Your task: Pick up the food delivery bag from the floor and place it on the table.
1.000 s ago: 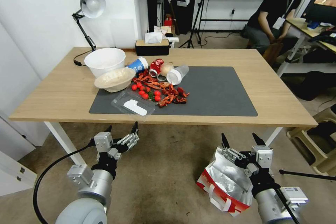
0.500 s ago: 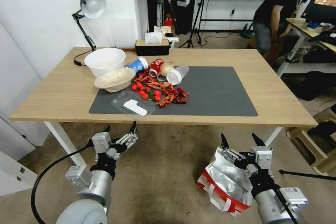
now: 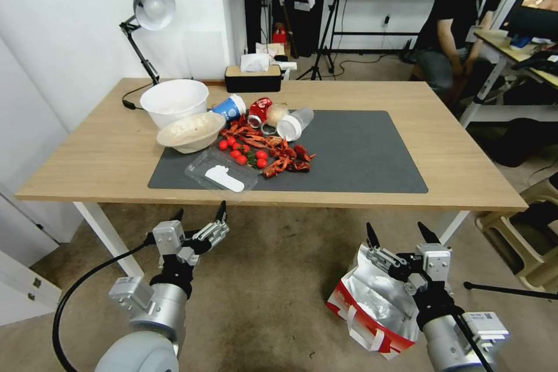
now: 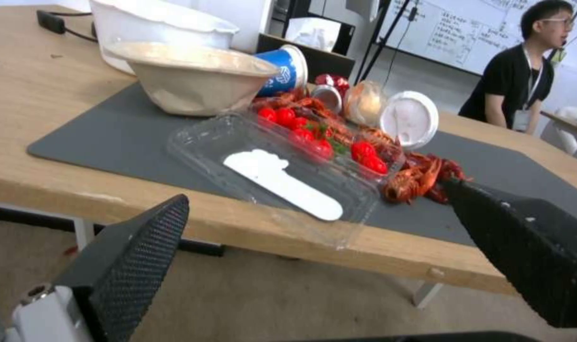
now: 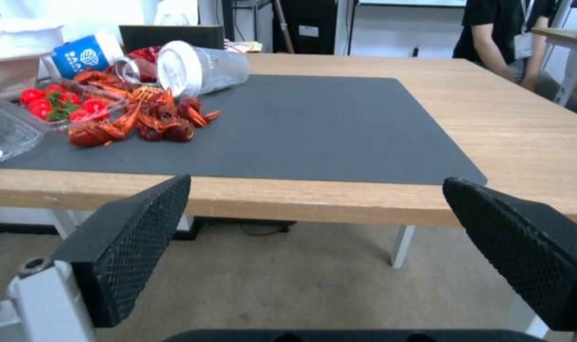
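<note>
On the floor (image 3: 273,279): food delivery bag (image 3: 372,308), lying tilted, foil mouth open.
Right gripper (image 3: 398,235): my fingers spread wide above the bag, holding nothing.
Left gripper (image 3: 200,215): mine too, open, empty, before the table (image 3: 465,168).

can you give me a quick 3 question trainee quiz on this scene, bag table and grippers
1. True or false: the food delivery bag already rests on the table.
2. Multiple choice: the right gripper is (a) shut on a bag handle, (b) open above the bag's foil-lined mouth, (c) resting on the dark grey mat.
3. Fill in: on the mat, the food clutter sits toward the robot's ____ side, leaving the other side bare.

Key
1. False: it stands on the floor, in front of the table.
2. b. The left gripper is open too, held over bare carpet.
3. Left.
</note>
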`<state>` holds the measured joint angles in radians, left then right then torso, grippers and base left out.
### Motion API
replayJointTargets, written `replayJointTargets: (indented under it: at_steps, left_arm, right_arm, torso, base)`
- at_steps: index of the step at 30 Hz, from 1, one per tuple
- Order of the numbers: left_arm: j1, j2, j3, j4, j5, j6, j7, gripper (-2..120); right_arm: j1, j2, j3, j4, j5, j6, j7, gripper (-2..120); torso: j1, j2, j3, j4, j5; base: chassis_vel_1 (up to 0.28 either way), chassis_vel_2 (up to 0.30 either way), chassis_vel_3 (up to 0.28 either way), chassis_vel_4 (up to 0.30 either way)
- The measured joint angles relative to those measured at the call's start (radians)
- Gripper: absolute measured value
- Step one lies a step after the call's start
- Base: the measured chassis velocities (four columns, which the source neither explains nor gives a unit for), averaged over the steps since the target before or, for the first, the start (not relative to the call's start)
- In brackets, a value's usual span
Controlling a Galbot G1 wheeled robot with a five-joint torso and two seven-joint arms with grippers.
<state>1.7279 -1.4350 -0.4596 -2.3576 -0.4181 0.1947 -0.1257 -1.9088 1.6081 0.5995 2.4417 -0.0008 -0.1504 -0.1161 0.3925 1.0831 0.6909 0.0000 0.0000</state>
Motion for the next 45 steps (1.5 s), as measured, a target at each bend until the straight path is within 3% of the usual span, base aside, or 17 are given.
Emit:
replayJointTargets:
  at_steps: [45]
  left_arm:
    - [0.024, -0.006, -0.012, -0.013, 0.037, -0.018, 0.023, 100]
  right_arm:
    - [-0.004, 0.000, -0.011, -0.016, -0.023, 0.001, -0.004, 100]
  torso:
    - [-0.097, -0.224, -0.127, 0.0000, 0.0000]
  base:
    - [0.000, 0.000, 0.000, 0.000]
